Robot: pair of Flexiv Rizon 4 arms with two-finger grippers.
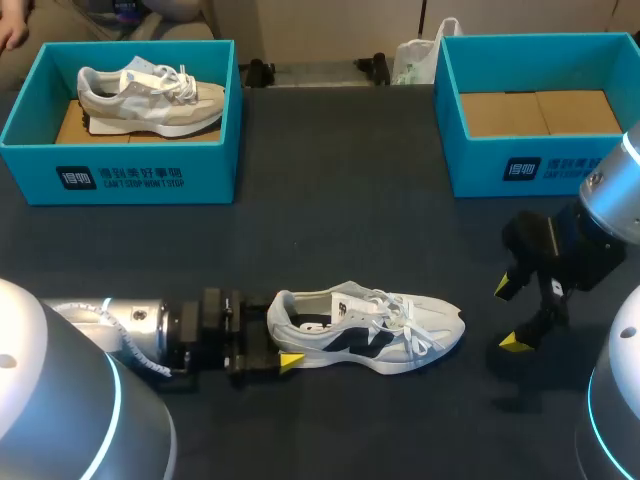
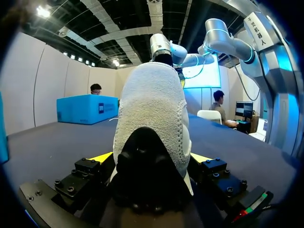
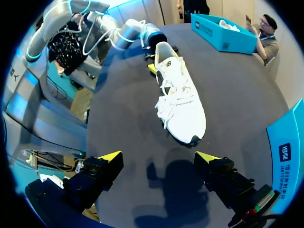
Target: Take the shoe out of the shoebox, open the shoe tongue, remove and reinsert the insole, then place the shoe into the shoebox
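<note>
The dark tabletop (image 1: 330, 190) is carrying two teal cardboard shoeboxes (image 1: 120, 178) (image 1: 520, 170) at its far corners. The white lace-up sneaker with dark panels (image 1: 372, 328) is sitting upright near the front. The left end effector (image 2: 152, 159) is grasping its heel, and the right end effector (image 3: 159, 156) is hovering released off its toe.

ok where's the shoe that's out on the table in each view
Head view: the shoe is low in the middle, toe toward my right.
Left wrist view: shoe heel-on, between the left gripper's fingers.
Right wrist view: shoe ahead of the right gripper, toe nearest.
Shared landmark: the left gripper at the heel.
</note>
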